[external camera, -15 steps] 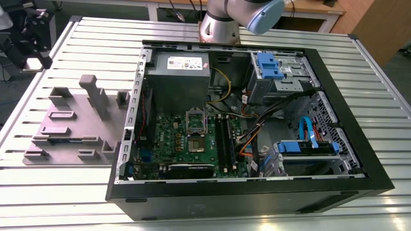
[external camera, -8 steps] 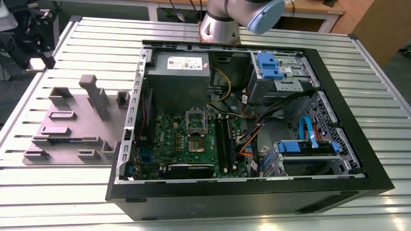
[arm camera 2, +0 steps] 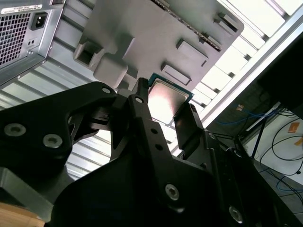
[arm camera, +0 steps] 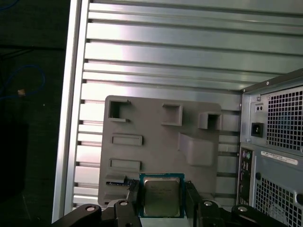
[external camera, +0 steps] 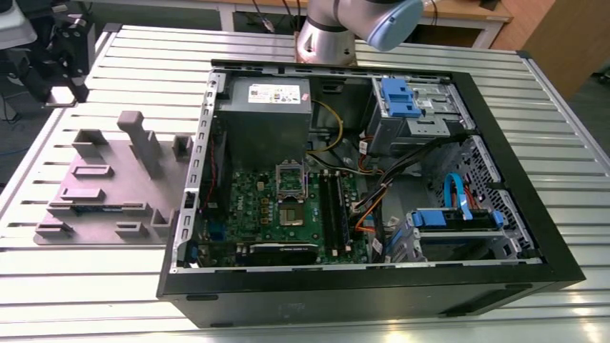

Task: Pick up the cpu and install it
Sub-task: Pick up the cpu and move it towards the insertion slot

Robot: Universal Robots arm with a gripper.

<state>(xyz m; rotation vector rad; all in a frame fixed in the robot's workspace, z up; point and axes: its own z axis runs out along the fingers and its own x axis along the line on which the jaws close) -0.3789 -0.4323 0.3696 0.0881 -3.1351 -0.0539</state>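
The claw (arm camera 2: 165, 99) is gripping the cpu (arm camera 2: 169, 103), its two black fingers (arm camera 2: 188, 124) pressing against opposite edges of the chip, so the chip is sitting squarely between the fingertips with its flat face turned towards the cameras in both wrist views. In the first wrist view the cpu (arm camera: 161, 195) is showing as a small flat square with a dull, brushed silver metal top and a thin blue-green rim, the matte black fingers (arm camera: 190, 198) flanking it on either side. Behind it a grey fixture plate (arm camera: 156, 142) is lying on the table (arm camera: 165, 52), a moulded matte slab with raised blocks and shallow rectangular pockets, and the chip is hanging clear of it. The table is looking like ribbed aluminium, its long parallel slats catching bright glare. Just beside the plate the computer case (arm camera: 279, 156) is showing its perforated metal back panel. In the exterior view the silver arm (external camera: 333, 32) with its pale blue joint cap is reaching in beyond the far side of the open case (external camera: 381, 293), whose black rim is framing a green motherboard (external camera: 257, 207), a large grey box (external camera: 262, 118) and a square metal-framed socket (external camera: 291, 174).
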